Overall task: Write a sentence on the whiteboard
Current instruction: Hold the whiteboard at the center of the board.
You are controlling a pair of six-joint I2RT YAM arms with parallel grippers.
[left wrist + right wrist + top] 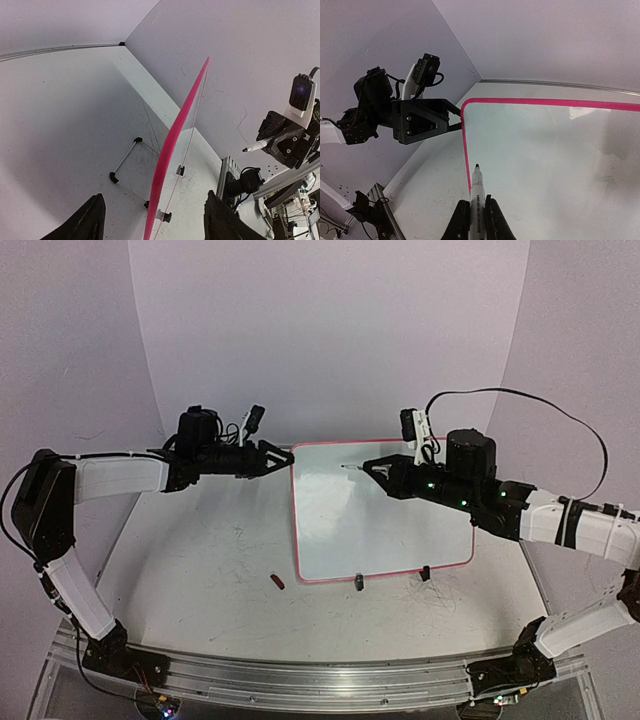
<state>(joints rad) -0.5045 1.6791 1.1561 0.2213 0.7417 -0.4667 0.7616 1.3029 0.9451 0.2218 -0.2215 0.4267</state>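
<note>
The whiteboard [385,525], white with a pink frame and two black clip feet at its near edge, sits mid-table and is blank. My left gripper [283,457] is open at its far left corner. In the left wrist view [156,225] the pink edge [172,145] runs between my wide-apart fingers [92,220]. My right gripper [372,468] is shut on a white marker [477,187]. It holds the uncapped black tip over the board's top left area, about a quarter of the way in from the left frame [465,150]. I cannot tell whether the tip touches.
A small red marker cap [278,582] lies on the grey table left of the board's near corner. A thin wire frame with black corners [125,162] shows beside the board's edge. Purple walls close the back and sides.
</note>
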